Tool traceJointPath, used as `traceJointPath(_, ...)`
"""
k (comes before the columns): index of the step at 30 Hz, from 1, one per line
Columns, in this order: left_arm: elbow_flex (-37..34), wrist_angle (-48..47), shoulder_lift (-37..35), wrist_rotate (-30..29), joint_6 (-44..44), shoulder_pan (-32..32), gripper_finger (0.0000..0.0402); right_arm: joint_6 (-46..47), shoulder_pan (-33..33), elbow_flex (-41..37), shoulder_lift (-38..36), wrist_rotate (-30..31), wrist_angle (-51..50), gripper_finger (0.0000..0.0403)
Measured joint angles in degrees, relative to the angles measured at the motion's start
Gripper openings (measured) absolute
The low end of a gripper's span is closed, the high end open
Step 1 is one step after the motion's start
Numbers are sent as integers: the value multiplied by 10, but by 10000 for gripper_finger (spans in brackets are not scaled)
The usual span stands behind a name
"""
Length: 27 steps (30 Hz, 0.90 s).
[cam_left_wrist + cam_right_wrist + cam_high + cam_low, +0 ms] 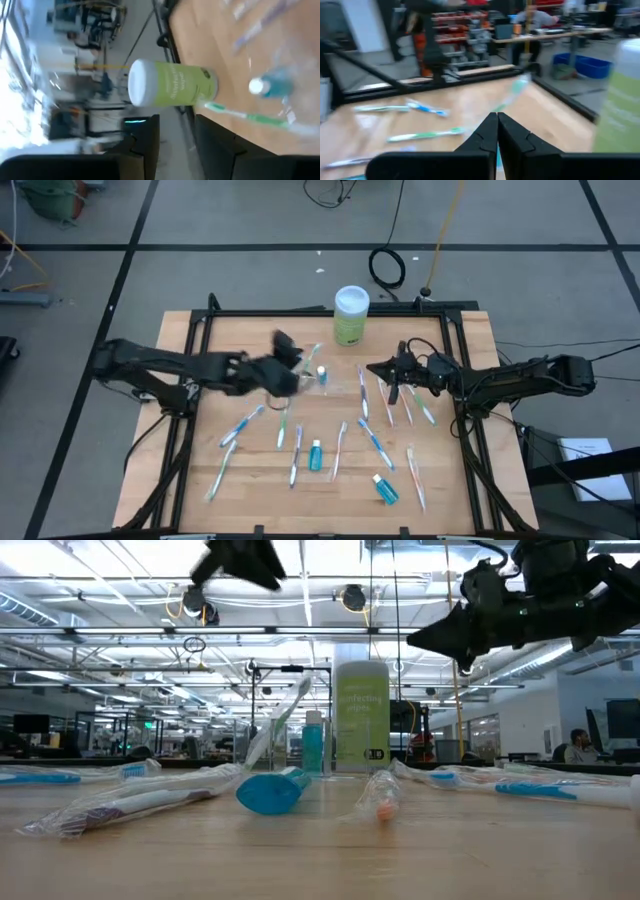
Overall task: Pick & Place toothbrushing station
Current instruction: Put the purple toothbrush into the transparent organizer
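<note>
Near table centre, left gripper (285, 350) hovers raised, fingers parted, holding nothing, just beside the toothbrushing station (300, 378), which carries a green toothbrush (312, 356). Step judged: retreat after release. Next: pull back toward the table's left edge. Right gripper (382, 368) waits raised, fingers together, empty

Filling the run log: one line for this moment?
left gripper: open, above toothbrushing station | right gripper: shut, empty, mid-table

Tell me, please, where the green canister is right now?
In the high view, the green canister stands at the table's far edge, near the middle, beyond the scattered toothbrushes.
</note>
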Motion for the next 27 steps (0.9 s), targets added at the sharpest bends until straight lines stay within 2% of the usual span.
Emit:
traceJointPath(5,0,-100,-92,28,-232,10,129,-8,46,0,51,-11,72,33)
traceJointPath(9,0,-193,-154,130,-340,32,129,-5,74,24,99,24,80,70)
traceJointPath(11,0,-228,-179,179,-370,45,129,-8,83,55,114,44,26,87)
traceJointPath(14,-11,-250,-216,224,-407,60,129,-15,105,120,136,110,-154,106)
traceJointPath(17,-49,-245,-252,225,-431,68,129,37,118,188,150,202,-342,113)
traceJointPath(19,-78,-238,-267,202,-467,71,129,92,118,215,159,236,-417,114)
traceJointPath(21,-109,-236,-274,166,-499,72,129,131,113,218,171,254,-425,114)
traceJointPath(24,-157,-204,-277,119,-511,73,129,140,99,219,196,261,-419,115)
traceJointPath(27,-202,-176,-277,123,-506,72,129,158,78,219,236,258,-404,115)
